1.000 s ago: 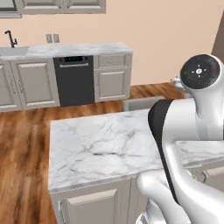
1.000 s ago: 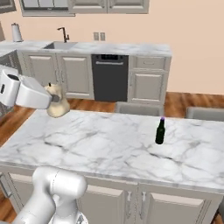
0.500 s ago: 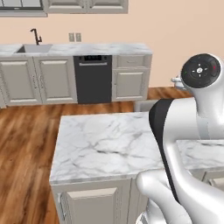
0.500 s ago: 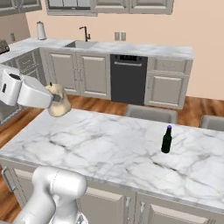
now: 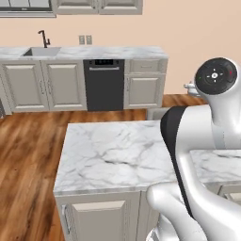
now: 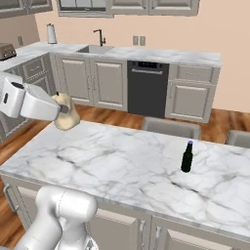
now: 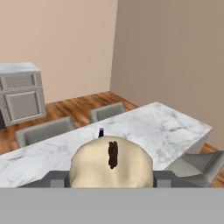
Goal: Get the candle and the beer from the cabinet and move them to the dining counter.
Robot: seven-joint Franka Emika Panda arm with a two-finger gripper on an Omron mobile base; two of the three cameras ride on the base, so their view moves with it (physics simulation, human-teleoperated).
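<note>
Gripping the candle (image 6: 66,117) in my claw (image 6: 63,114) above the dining counter's (image 6: 112,168) left end; the beer (image 6: 187,156) stands upright on its right part.

Table: white grey-veined marble table (image 6: 112,168) on a beige panelled base, spanning the lower half of the right base view.
On it: the beer (image 6: 187,157), upright, right of centre.
Floor: wood floor (image 5: 28,155).

A home kitchen: marble island (image 6: 112,166), sink with faucet (image 6: 100,37), black dishwasher (image 5: 104,84), beige cabinets (image 5: 44,87).
</note>
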